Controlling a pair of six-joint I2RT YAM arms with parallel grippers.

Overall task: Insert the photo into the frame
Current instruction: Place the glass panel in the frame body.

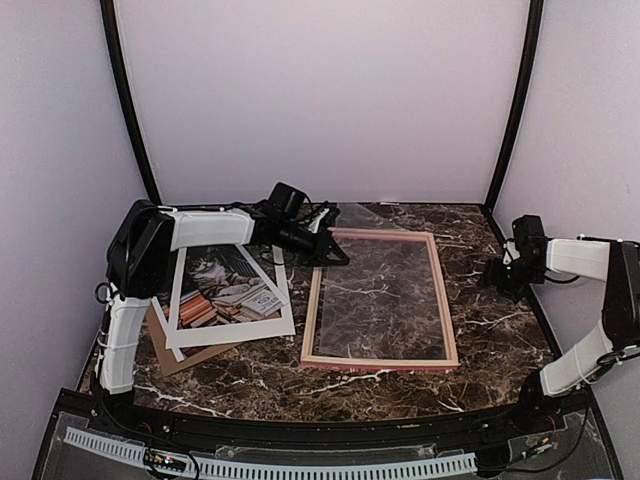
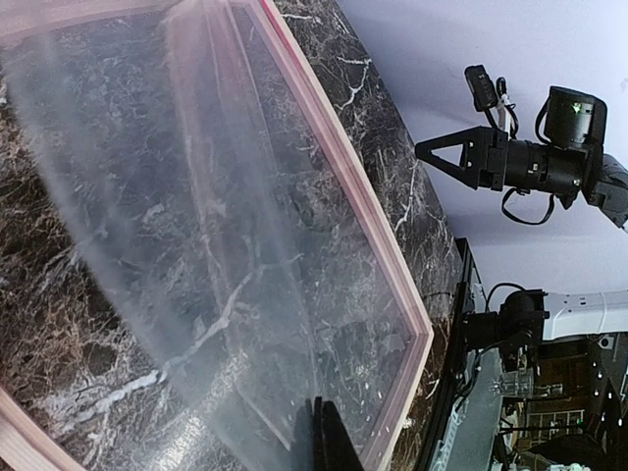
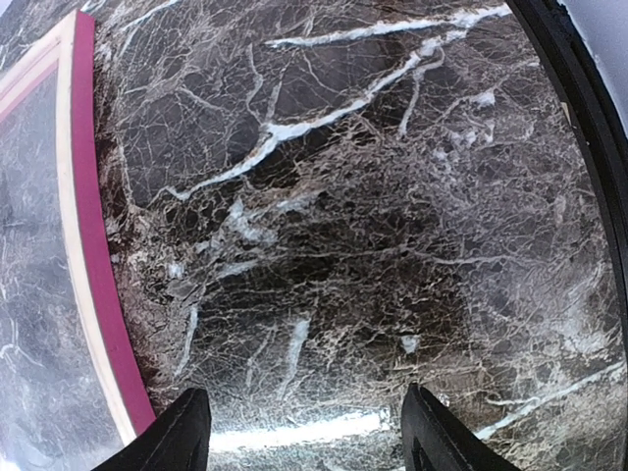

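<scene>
Right pincer (image 3: 309,437): black fingers (image 3: 182,437) spread wide, nothing between them, low over the surface (image 3: 373,216), which is dark marble veined white.
Frame (image 3: 93,226): pale wood face, pink outer edge, lying flat just to the pincer's left.
Left pincer (image 1: 335,256): at the frame's far left corner, fingers pressed into one dark wedge on a clear pane (image 2: 196,245) tilted above the frame.
Photo (image 1: 222,285): flat, left of the frame and outside it, white mat (image 1: 275,322) bordering it, brown board (image 1: 185,358) beneath.
Walls (image 1: 320,100): pale lilac.
</scene>
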